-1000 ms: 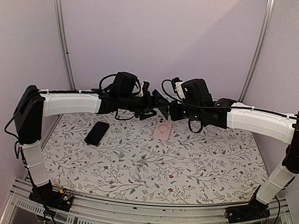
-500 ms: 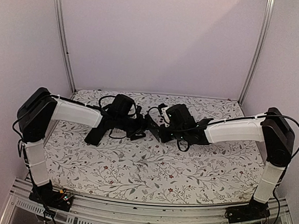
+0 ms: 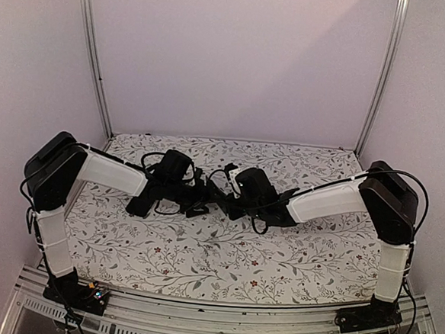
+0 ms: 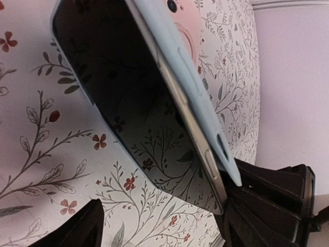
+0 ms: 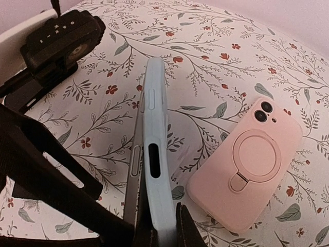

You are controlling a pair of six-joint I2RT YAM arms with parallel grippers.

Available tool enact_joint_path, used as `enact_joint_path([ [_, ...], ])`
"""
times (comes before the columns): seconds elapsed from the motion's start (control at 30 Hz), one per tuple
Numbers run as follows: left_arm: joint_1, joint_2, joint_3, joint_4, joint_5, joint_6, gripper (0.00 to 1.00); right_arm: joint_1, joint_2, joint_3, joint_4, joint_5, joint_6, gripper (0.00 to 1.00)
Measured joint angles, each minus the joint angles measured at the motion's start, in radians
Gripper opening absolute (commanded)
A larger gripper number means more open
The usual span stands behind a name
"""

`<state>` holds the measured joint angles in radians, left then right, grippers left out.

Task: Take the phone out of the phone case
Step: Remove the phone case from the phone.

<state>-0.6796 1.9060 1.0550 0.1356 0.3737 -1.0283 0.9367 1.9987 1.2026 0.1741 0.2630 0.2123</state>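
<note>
The phone (image 4: 118, 77), its silver edge showing along the rim of the light-blue case (image 5: 154, 128), stands on edge above the floral tabletop (image 5: 216, 56) at mid-table, between the two arms. The right claw (image 5: 157, 234) is pressed together on the case's lower end, pinching it with the phone inside. The left claw (image 3: 199, 205) hangs close beside it with its jaws spread, one of its fingers (image 4: 77, 229) clear of the phone. A pink case (image 5: 247, 159) with a ring stand lies flat on the tabletop just beyond.
</note>
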Motion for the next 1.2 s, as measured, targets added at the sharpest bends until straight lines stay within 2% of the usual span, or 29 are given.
enact_joint_path([
  [0.17,0.006,0.001,-0.012,-0.011,0.016,0.004,0.77,0.003,0.020,0.001,0.029,0.014,-0.008,0.00],
  [0.63,0.020,-0.003,-0.034,-0.015,0.032,0.008,0.77,0.007,0.032,-0.018,0.076,-0.005,-0.016,0.00],
  [0.9,0.034,-0.012,0.002,-0.087,0.014,0.006,0.78,0.012,0.032,-0.018,0.129,0.005,-0.035,0.00],
  [1.2,0.045,-0.066,0.039,-0.087,0.005,-0.020,0.78,0.014,0.032,-0.018,0.141,0.015,-0.048,0.00],
])
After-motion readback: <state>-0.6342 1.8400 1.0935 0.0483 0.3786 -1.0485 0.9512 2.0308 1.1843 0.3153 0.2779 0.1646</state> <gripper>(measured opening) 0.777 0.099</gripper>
